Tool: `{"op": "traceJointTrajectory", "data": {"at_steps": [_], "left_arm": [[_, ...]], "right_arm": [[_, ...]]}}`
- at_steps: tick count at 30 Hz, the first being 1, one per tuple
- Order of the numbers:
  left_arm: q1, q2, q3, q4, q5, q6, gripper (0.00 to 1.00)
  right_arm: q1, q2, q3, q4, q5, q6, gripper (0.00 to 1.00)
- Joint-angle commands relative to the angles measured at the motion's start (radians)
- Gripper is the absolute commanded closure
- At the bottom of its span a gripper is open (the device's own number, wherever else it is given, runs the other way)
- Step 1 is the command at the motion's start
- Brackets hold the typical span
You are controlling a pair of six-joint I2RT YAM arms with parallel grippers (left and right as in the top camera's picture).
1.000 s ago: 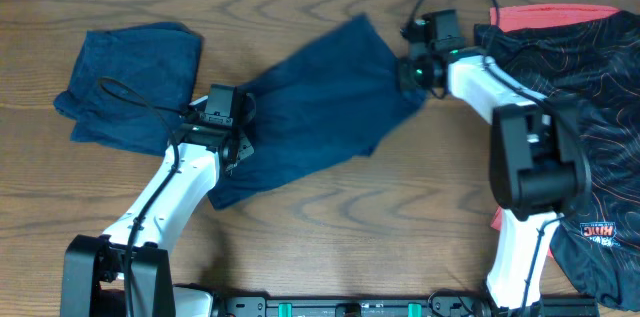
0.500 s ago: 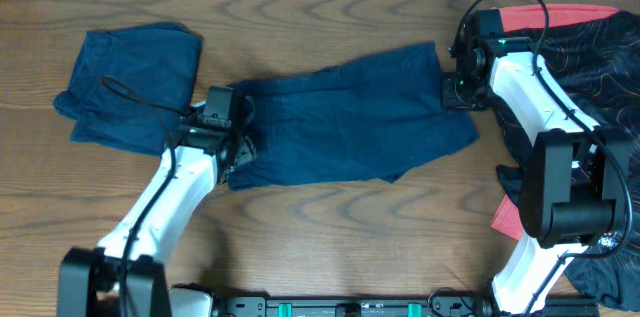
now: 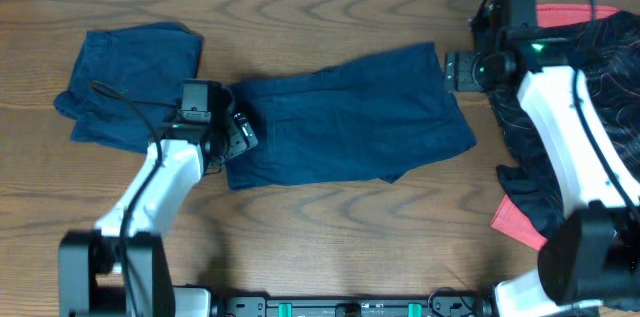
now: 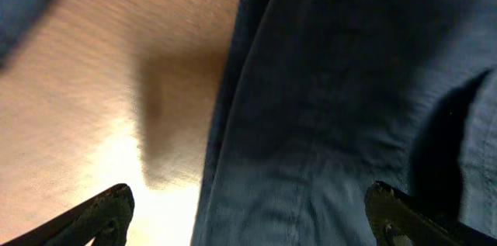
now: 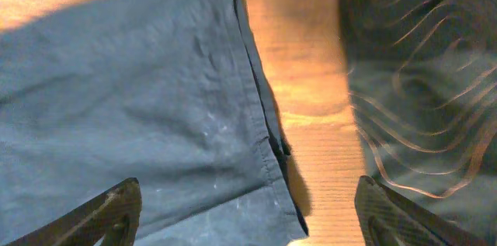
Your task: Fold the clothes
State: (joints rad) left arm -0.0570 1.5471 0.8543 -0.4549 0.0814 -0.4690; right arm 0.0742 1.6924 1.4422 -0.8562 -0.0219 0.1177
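A: Item one, navy shorts (image 3: 350,117)?
B: Spread flat on the worktop (image 3: 330,227).
A: End effectors?
B: Left end effector (image 3: 238,137) at the shorts' left edge, fingers spread, gripping nothing. Right end effector (image 3: 457,70) at their upper right corner, likewise spread.
A: Other stock?
B: Dark blue garment (image 3: 130,82) left of the shorts; black patterned jersey (image 3: 590,77) right of them.

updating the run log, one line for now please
blue garment spread flat | left tool open, left edge | right tool open, right edge
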Motion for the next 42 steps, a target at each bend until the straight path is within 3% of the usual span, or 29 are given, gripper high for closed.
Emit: {"op": "traceJointTrajectory", "data": {"at_steps": [1,5,9,10,12,13,17,21,27,36,42], "left_arm": [[0.042,0.085,0.004,0.041,0.183,0.075,0.04],[0.057,0.174,0.004,0.084,0.245,0.108,0.06],[0.057,0.229,0.004,0.114,0.342,0.14,0.3],[0.057,0.233,0.004,0.114,0.349,0.14,0.4],[0.057,0.235,0.004,0.113,0.349,0.149,0.81],[0.057,0.234,0.005,0.112,0.349,0.151,0.94],[0.057,0.215,0.009,0.07,0.327,0.15,0.94],[0.057,0.159,0.048,-0.079,0.237,0.15,0.94],[0.057,0.025,0.146,-0.279,0.19,0.15,0.94],[0.057,-0.131,0.2,-0.368,0.194,0.15,0.94],[0.056,-0.191,0.253,-0.429,0.197,0.15,0.94]], "right_arm": [[-0.001,-0.015,0.004,-0.02,0.002,0.001,0.18],[0.001,-0.014,0.002,-0.043,-0.031,0.0,0.2],[0.016,-0.014,0.002,-0.047,-0.043,0.0,0.32],[0.024,-0.014,0.002,-0.048,-0.043,0.0,0.35],[0.039,-0.013,0.002,-0.05,-0.043,0.0,0.47],[0.048,-0.012,0.002,-0.049,-0.043,0.0,0.52],[0.084,0.001,0.002,-0.048,-0.043,-0.003,0.76],[0.132,0.033,0.001,-0.049,-0.057,-0.023,0.97],[0.211,0.133,0.001,-0.037,-0.196,-0.05,0.99],[0.411,0.343,0.001,-0.027,-0.394,-0.071,0.99],[0.573,0.463,0.002,0.09,-0.504,-0.016,0.99]]}}
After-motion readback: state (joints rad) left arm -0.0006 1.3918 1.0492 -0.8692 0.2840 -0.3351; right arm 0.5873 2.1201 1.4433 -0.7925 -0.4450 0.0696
